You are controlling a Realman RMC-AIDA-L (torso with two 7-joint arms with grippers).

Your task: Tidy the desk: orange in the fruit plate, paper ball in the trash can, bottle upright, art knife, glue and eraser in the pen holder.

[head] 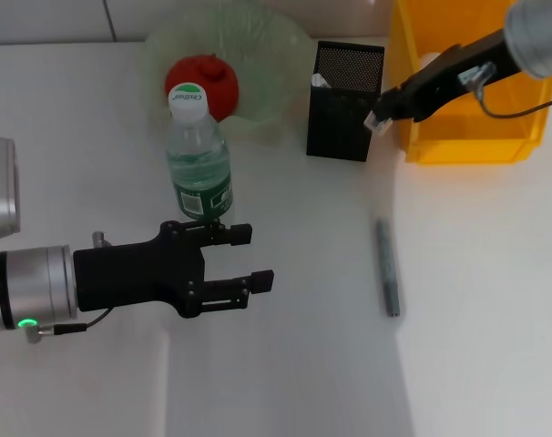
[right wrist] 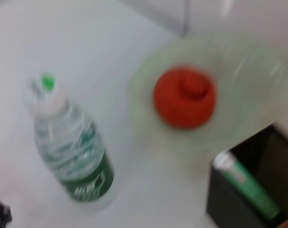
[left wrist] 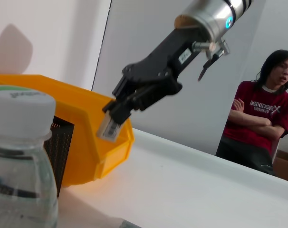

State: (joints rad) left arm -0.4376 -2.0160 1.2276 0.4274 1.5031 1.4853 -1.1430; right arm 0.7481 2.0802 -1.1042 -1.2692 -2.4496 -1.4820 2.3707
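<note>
The eraser [head: 377, 118] is pinched in the right claw [head: 382, 113] at the pen holder [head: 344, 100] rim, poised for dropping in. The bottle [head: 198, 155] stands upright by the wide-open left claw [head: 242, 258]; the art knife [head: 388, 268] lies on the surface [head: 285, 364].

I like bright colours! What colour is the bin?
Bright yellow. The bin shows best in the head view.

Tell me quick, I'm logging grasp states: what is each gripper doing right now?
Left gripper: open, empty, beside the upright bottle.
Right gripper: shut on a small pale object, between the pen holder and the trash can.
</note>
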